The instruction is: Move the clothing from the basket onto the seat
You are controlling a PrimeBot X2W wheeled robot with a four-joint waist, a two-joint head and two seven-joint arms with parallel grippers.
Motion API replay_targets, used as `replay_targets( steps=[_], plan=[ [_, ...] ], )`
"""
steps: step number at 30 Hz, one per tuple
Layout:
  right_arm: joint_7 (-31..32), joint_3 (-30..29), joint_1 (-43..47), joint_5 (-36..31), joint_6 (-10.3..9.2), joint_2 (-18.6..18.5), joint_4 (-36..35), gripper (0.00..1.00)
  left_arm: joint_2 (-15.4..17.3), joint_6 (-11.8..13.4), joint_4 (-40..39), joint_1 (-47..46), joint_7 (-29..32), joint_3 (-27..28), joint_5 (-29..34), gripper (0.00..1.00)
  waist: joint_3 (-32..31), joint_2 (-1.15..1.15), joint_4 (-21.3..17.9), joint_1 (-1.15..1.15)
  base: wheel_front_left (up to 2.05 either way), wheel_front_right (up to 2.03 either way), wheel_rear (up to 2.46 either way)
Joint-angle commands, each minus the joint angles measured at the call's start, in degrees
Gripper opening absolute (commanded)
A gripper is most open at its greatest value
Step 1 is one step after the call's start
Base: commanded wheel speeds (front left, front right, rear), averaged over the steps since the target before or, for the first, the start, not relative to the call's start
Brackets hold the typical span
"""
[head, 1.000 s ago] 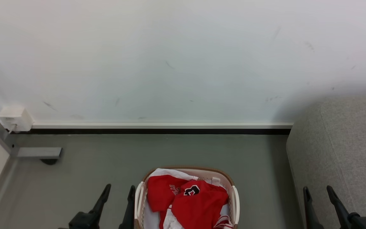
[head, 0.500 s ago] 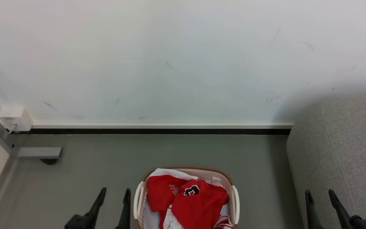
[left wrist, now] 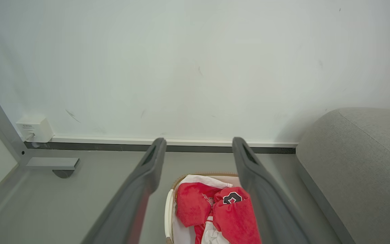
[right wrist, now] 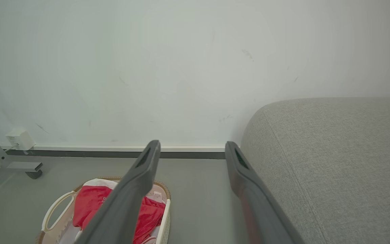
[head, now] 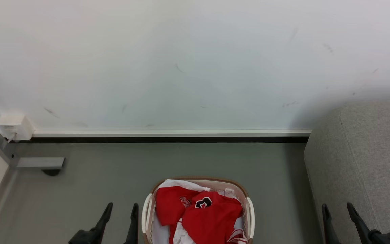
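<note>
The red clothing (head: 212, 220) with white trim and a black-and-white number patch lies piled in the cream basket (head: 251, 211), at the bottom middle of the head view. The same clothing (left wrist: 232, 217) and basket (left wrist: 169, 210) lie below my left fingers. The grey seat (head: 367, 159) stands to the basket's right, bare on top. My left gripper (head: 121, 207) hangs open just left of the basket, holding nothing. Open and holding nothing too, my right gripper (head: 337, 206) is in front of the seat. The right wrist view has the clothing (right wrist: 90, 203), basket (right wrist: 54, 206) and seat (right wrist: 333, 162).
A white wall and a dark skirting board (head: 171, 139) close the far side. A white socket box (head: 14, 126) and a grey metal frame foot (head: 39, 163) sit at the far left. Grey-green floor (head: 181, 159) lies between basket and wall.
My left gripper has drawn back a little toward the bottom left, away from the basket rim. The right gripper and the picture have shifted only slightly.
</note>
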Motion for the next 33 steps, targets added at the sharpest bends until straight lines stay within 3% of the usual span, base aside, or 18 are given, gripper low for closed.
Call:
replay_targets(
  steps=[1,9,15,26,33],
  plan=[
    [-0.2,-0.03,0.03,-0.53,-0.12,-0.33,0.12,1.0,0.37,0.09,0.08,0.12,-0.04,0.03,-0.36,1.0,0.03,0.0,0.01,0.0,0.0,0.0,0.0],
    [-0.2,0.08,-0.45,-0.44,-0.12,-0.33,-0.27,1.0,0.37,0.21,-0.08,0.17,-0.04,-0.06,-0.37,1.0,0.73,0.0,-0.34,0.0,0.0,0.0,0.0],
    [-0.19,0.02,-2.41,-0.74,-0.12,-0.32,-1.91,1.0,0.36,-0.65,0.06,-2.52,-0.04,-0.48,0.5,1.0,4.84,0.0,-1.4,0.0,0.0,0.0,0.0],
    [-0.09,-2.24,-9.35,-3.08,-0.12,-0.31,-8.67,1.0,0.34,-3.62,6.03,-18.28,-0.04,-7.88,3.37,1.0,21.19,0.0,-3.3,0.0,0.0,0.0,0.0],
    [-0.09,-2.8,-13.41,-4.14,-0.12,-0.25,-13.83,1.0,0.38,-5.03,16.99,-32.7,-0.03,-16.59,4.27,1.0,31.55,0.0,-3.54,0.0,0.0,0.0,0.0]
  ],
)
